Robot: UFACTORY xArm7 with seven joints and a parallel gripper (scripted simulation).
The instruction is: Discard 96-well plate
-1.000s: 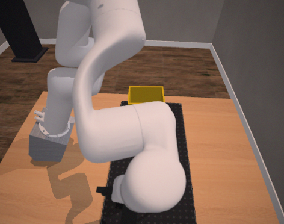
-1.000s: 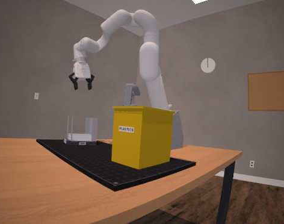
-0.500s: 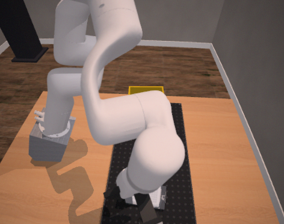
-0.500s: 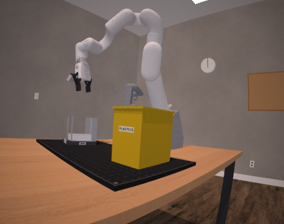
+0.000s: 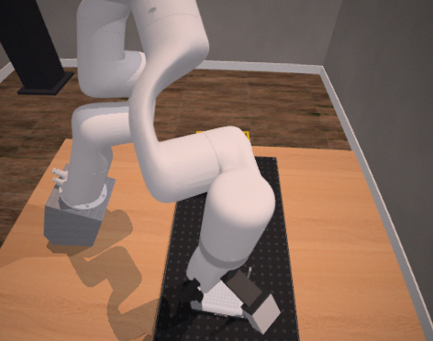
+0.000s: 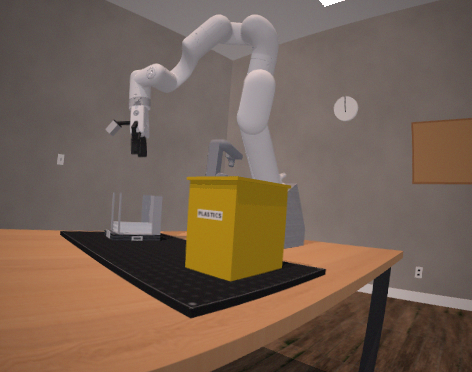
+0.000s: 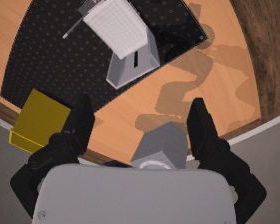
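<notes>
A wooden table [image 6: 48,280] carries a black perforated mat [image 6: 153,270], and on the mat's near end stands the yellow plastics bin W1 [image 6: 235,227], upright, with a white "PLASTICS" label on its side. The white xArm [image 6: 255,100] rises from a grey pedestal [image 5: 72,226] beside the mat and arches up and over toward the mat's far end. There the stack rack K1 [image 6: 152,212] sits on the mat, a grey back panel with thin upright posts. The upper 96-well plate [image 7: 119,24] lies in the rack, its white well grid facing up; the lower plate is probably the white layer just beneath it, though it is hard to make out. The gripper [image 6: 138,145] hangs well above the rack, fingers spread wide apart, holding nothing.
</notes>
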